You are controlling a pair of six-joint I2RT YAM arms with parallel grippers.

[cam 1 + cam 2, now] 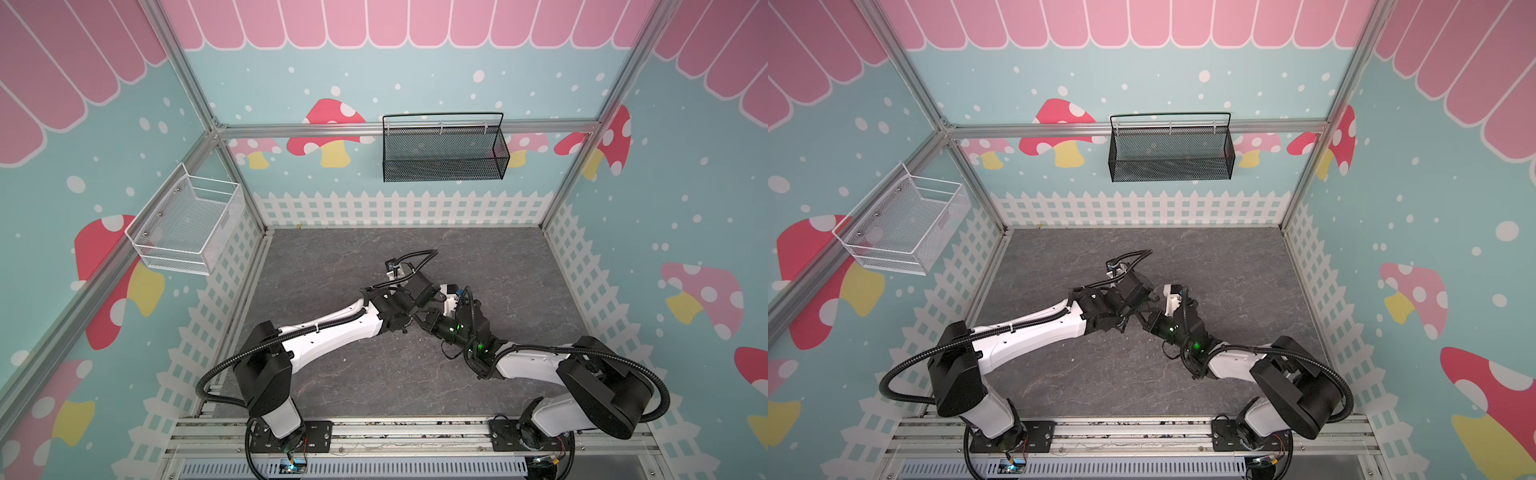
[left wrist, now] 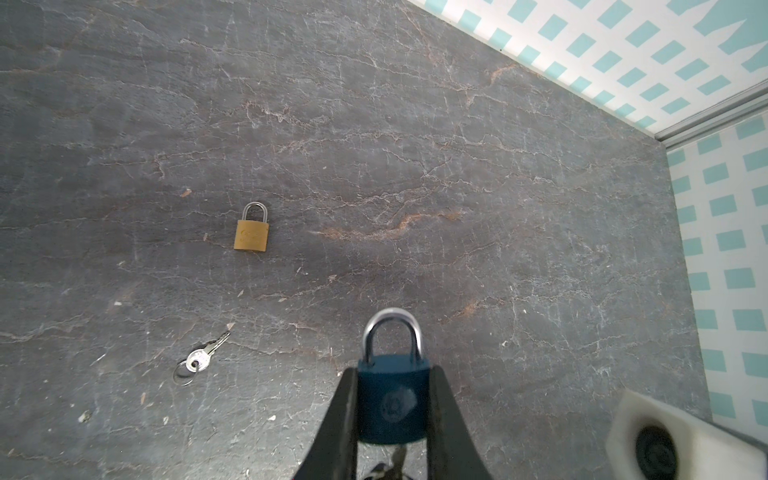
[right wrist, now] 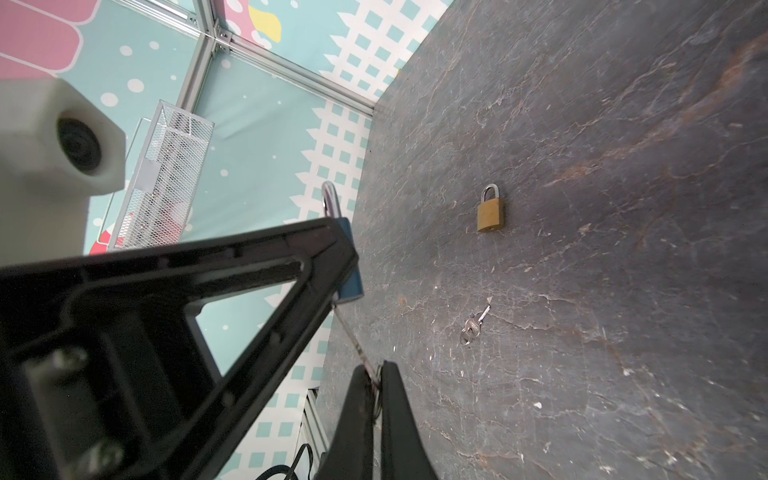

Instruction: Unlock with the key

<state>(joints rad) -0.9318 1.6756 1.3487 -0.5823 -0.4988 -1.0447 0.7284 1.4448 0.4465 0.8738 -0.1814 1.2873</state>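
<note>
My right hand (image 3: 376, 369) is pressed together on the key (image 3: 350, 334), whose tip meets the underside of the blue padlock (image 2: 392, 403) pinched in my left hand (image 2: 392, 372); beyond, on the table (image 2: 457, 166), lie a silver ringed key (image 2: 203, 357) and, farther, a brass padlock (image 2: 251, 235).

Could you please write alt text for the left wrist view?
The left gripper clamps a blue padlock by its body, shackle pointing away. On the grey table lie a brass padlock and a loose key on a ring.
</note>
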